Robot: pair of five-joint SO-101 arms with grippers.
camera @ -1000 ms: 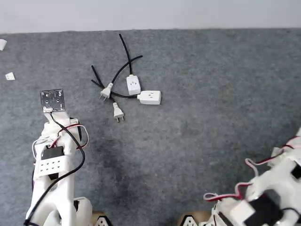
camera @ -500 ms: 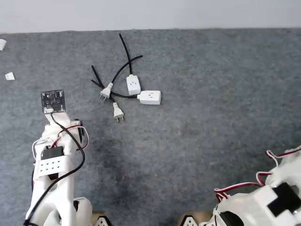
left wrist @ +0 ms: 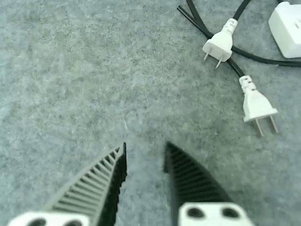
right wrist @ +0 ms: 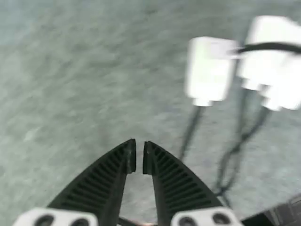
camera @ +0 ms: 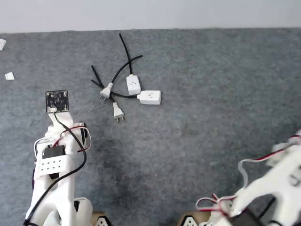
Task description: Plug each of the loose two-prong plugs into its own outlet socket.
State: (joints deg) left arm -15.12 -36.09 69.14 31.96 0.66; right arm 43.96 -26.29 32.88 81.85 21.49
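Two white two-prong plugs on black cords lie on the grey carpet: one [camera: 106, 92] [left wrist: 218, 45] beside the other [camera: 117, 112] [left wrist: 256, 104]. Two white outlet sockets [camera: 133, 84] [camera: 150, 97] rest just right of them, their cords crossing. My left gripper [left wrist: 144, 150] is open and holds nothing, low over bare carpet short of the plugs. The left arm [camera: 54, 160] stands at the lower left. My right gripper [right wrist: 139, 153] is shut and empty, with other white pieces on black cords blurred just beyond it. The right arm [camera: 273, 188] is in the lower right corner.
The black cords [camera: 124, 56] trail toward the back of the carpet. Two small white scraps [camera: 9, 76] [camera: 2, 44] lie at the far left edge. A pale wall [camera: 150, 14] bounds the carpet at the back. Bare carpet [camera: 211, 103] spreads across the middle and right.
The left wrist has edged slightly right, toward the plugs. The right arm has swung about in the lower right corner. Plugs and sockets have not moved.
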